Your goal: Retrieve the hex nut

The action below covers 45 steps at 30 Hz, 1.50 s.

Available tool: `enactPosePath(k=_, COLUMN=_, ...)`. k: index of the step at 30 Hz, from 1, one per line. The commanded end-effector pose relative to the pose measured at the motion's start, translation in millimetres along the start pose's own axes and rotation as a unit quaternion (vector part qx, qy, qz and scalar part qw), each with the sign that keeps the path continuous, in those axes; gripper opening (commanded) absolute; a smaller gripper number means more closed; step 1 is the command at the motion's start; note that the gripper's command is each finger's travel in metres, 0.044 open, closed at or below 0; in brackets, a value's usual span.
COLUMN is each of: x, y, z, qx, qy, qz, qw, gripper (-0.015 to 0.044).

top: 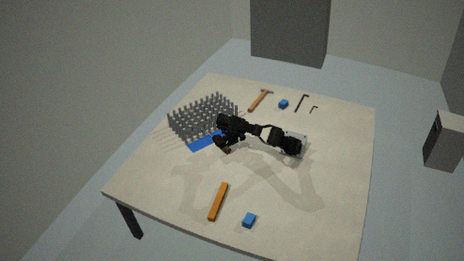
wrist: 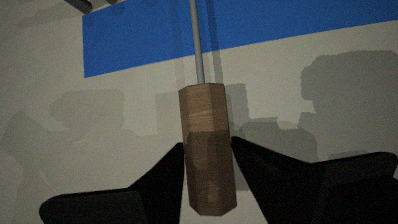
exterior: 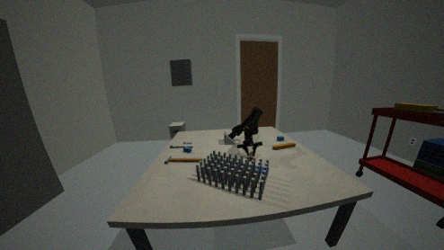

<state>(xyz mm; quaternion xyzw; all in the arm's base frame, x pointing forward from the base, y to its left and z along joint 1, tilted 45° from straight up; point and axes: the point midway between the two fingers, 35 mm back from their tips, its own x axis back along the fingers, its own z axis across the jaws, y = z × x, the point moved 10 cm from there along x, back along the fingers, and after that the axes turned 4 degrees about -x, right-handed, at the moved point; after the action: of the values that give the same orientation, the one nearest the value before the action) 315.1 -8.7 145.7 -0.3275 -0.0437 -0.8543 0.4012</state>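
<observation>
Tool (wrist: 207, 150) gripped by wooden handle in pincer (top: 221, 146) (exterior: 250, 150) (wrist: 207, 144), shaft pointing across blue strip (top: 205, 141) (wrist: 240, 30).

Room surrounding the work area. Plain grey walls (top: 94, 56) (exterior: 135, 45) meet at vertical corners; the floor (top: 404, 211) (exterior: 103, 180) is pale blue-grey. The rear wall bears a brown door (exterior: 259, 81) in a light door frame (exterior: 237, 81) and, to the left of it in the exterior view, a dark rectangular panel (exterior: 181, 73). A pale box-shaped cabinet (top: 443, 141) (exterior: 177, 128) stands on the floor beyond the table. At the right of the exterior view, a red cart (exterior: 369, 139) on casters carries a yellow item (exterior: 415, 107) on its upper shelf and a blue bin (exterior: 432, 155) on its lower one; a white wall outlet (exterior: 412, 141) lies behind. A tall dark grey block (top: 288, 33) rises beyond the table in the top view. Illumination is dim.
</observation>
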Motion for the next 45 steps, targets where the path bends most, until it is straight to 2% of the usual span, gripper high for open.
enactPosePath(k=1, x=1.3, y=-2.5, z=-0.2, qx=-0.001, qy=-0.001, qz=-0.003, qw=1.000, gripper=0.0000)
enactPosePath(k=45, x=9.6, y=-26.5, z=-2.1, qx=-0.002, qy=-0.002, qz=-0.003, qw=1.000, gripper=0.0000)
